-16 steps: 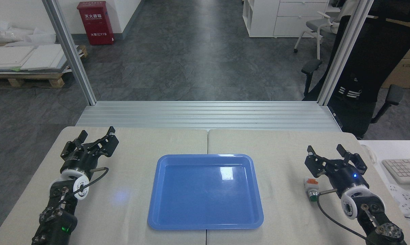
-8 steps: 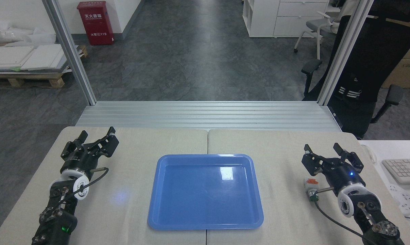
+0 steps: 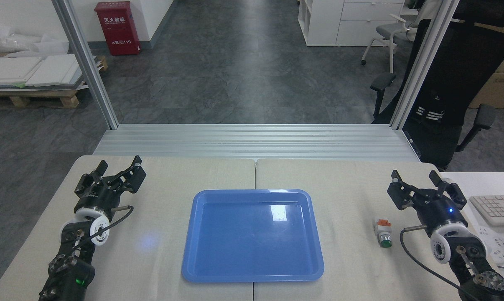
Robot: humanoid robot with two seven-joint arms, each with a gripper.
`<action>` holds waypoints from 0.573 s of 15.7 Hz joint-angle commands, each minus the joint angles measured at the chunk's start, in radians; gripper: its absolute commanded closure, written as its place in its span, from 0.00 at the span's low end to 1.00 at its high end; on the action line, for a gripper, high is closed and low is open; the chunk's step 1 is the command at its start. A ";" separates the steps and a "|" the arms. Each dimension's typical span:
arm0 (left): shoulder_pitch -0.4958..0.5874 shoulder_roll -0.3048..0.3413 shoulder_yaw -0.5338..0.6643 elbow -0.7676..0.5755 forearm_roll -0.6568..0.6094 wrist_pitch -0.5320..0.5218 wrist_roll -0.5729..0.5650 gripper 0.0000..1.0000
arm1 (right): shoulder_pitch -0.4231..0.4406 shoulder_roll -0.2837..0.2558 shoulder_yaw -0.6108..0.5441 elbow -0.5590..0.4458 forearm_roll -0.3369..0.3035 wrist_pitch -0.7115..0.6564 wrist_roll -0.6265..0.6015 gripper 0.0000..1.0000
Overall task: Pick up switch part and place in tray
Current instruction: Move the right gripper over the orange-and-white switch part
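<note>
Jaws on both arms stood wide apart and held nothing. On the right gripper (image 3: pixel 417 180) the two dark fingertips pointed toward the far edge of the bench (image 3: pixel 352 175), with bare beige surface showing between them; they touched no object. Just to the left of that arm and a little nearer lay the switch part (image 3: pixel 383 231), resting on the bench on its side, its orange end pointing far and its round green button pointing near, clear of the gripper. Well to the left of the switch part, in the middle of the bench, sat the tray (image 3: pixel 190 234), glossy blue and with nothing in it. Over on the far left side, the left gripper (image 3: pixel 119 166) hovered above the bench with its jaws likewise spread, angled toward the far right, apart from the tray.
</note>
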 commanded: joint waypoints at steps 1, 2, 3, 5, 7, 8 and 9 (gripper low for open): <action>0.000 0.000 0.001 0.000 0.000 0.000 0.000 0.00 | 0.001 0.002 -0.036 -0.080 -0.010 -0.007 -0.061 0.00; 0.000 0.000 0.001 0.000 0.000 0.000 0.000 0.00 | 0.001 0.005 -0.039 -0.096 -0.009 0.001 -0.063 0.00; 0.000 0.000 0.000 0.000 0.000 0.000 0.000 0.00 | -0.004 0.009 -0.038 -0.096 -0.007 0.003 -0.053 0.00; 0.000 0.000 0.000 0.000 0.000 0.000 0.000 0.00 | -0.004 0.019 -0.033 -0.097 -0.007 0.006 -0.040 0.00; 0.000 0.000 0.000 0.000 0.000 0.000 0.000 0.00 | 0.000 0.020 -0.023 -0.097 -0.003 0.006 -0.036 0.00; 0.000 0.000 0.001 0.000 0.000 0.000 0.000 0.00 | 0.001 0.022 -0.023 -0.097 -0.001 0.007 -0.027 0.00; 0.000 0.000 0.000 0.000 0.000 0.000 0.000 0.00 | 0.002 0.028 -0.021 -0.097 -0.001 0.007 -0.020 0.00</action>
